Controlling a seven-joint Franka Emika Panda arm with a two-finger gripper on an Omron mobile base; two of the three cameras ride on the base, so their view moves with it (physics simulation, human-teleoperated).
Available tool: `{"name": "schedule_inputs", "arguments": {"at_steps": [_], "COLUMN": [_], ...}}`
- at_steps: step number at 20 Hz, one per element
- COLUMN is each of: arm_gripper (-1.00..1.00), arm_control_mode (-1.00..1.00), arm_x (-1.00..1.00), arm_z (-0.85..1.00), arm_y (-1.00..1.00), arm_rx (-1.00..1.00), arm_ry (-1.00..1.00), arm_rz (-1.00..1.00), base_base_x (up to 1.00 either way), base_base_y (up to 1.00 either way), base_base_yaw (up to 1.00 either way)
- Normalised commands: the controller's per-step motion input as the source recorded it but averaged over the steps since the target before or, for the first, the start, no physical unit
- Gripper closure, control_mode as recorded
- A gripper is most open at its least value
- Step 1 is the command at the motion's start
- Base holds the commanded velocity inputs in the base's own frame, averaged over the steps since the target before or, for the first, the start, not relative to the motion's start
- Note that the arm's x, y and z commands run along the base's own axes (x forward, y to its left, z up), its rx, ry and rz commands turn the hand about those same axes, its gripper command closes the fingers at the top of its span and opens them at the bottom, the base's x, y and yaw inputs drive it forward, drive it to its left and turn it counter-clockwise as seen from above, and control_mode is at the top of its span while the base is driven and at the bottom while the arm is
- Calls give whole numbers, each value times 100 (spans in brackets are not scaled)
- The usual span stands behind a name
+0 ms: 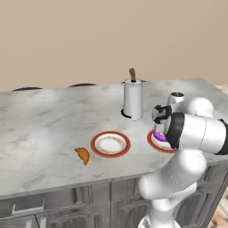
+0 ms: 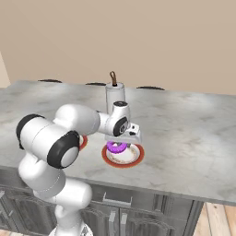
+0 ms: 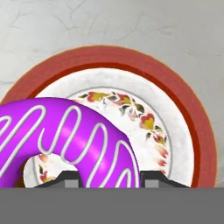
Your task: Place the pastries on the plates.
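Donut is held between the fingers, which are closed on its near side, and it is hung straight over the white centre of the plate near the bench's front edge. Only a short straight lowering is judged needed before release. The croissant is left on the bench beside the other plate.

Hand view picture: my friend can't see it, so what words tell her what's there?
A purple-frosted ring donut with white squiggles sits between the gripper's two dark finger tips, right over a round plate with a wide red-orange rim and flowery white centre. The plate rests on a grey marble counter.
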Motion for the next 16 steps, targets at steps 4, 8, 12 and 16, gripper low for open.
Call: {"name": "schedule_inputs", "arguments": {"at_steps": [4, 8, 12, 16], "arm_gripper": [100, 100, -100, -100], "arm_control_mode": [-100, -100, -100, -100], "arm_x": [0, 0, 0, 0], "arm_z": [-27, -18, -3, 6], "arm_y": [-4, -1, -7, -10], "arm_rx": [0, 0, 0, 0], "arm_ry": [0, 0, 0, -4], "arm_rz": [0, 0, 0, 0], "base_base_x": [0, 0, 0, 0], "base_base_y": [0, 0, 0, 0], "base_base_yaw": [0, 0, 0, 0]}}
